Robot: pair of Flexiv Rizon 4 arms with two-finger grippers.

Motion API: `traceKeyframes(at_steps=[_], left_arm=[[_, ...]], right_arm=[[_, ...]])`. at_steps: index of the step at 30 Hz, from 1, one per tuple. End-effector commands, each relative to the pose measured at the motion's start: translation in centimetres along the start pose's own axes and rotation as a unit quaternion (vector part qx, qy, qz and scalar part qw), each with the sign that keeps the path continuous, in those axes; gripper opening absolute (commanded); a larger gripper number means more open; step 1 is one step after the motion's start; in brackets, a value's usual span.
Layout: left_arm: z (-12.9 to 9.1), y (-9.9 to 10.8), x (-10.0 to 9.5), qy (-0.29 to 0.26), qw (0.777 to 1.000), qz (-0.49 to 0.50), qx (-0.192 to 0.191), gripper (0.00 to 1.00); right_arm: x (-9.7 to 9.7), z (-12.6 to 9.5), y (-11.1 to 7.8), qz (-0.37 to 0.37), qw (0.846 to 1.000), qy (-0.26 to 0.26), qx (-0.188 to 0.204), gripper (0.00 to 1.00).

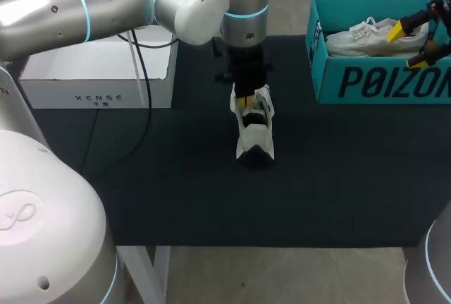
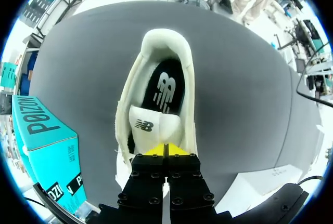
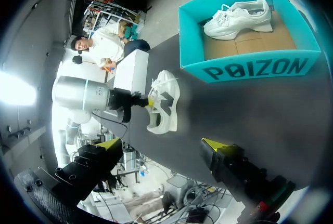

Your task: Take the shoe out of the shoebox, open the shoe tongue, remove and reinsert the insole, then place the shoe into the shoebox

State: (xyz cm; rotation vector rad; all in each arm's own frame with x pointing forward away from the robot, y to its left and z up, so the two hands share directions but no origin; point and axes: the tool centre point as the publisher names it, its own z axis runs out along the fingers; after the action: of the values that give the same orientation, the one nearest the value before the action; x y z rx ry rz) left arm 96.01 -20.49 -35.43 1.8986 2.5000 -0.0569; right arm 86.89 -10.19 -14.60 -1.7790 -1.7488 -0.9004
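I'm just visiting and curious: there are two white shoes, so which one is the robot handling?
Find the black mat, then its middle. The white shoe there sits alone, pinched by the left pincer; the other shoe lies inside the teal box.

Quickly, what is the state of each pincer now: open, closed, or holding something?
Left pincer: closed on the shoe tongue.
Right pincer: open, holding nothing.
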Motion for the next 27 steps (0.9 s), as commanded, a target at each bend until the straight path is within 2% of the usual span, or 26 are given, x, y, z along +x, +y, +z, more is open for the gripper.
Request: traceKeyframes(at_steps=[1, 6, 14, 27], left_arm=[[-1.4, -0.1, -0.5, 0.005, 1.000, -0.008, -0.005, 0.00], [-2.4, 0.5, -0.9, 0.000, 1.000, -0.013, -0.010, 0.00], [-2.2, 0.6, -1.8, 0.005, 0.999, -0.034, -0.005, 0.00], [-2.4, 0.0, -1.5, 0.016, 1.000, -0.023, -0.003, 0.00]], right_arm=[[0.0, 0.0, 0.0, 0.001, 1.000, -0.002, 0.001, 1.00], [0.0, 0.0, 0.0, 0.001, 1.000, -0.002, 0.001, 1.00], [0.0, 0.0, 0.0, 0.001, 1.000, -0.002, 0.001, 1.00], [0.0, 0.0, 0.0, 0.001, 1.000, -0.002, 0.001, 1.00]])
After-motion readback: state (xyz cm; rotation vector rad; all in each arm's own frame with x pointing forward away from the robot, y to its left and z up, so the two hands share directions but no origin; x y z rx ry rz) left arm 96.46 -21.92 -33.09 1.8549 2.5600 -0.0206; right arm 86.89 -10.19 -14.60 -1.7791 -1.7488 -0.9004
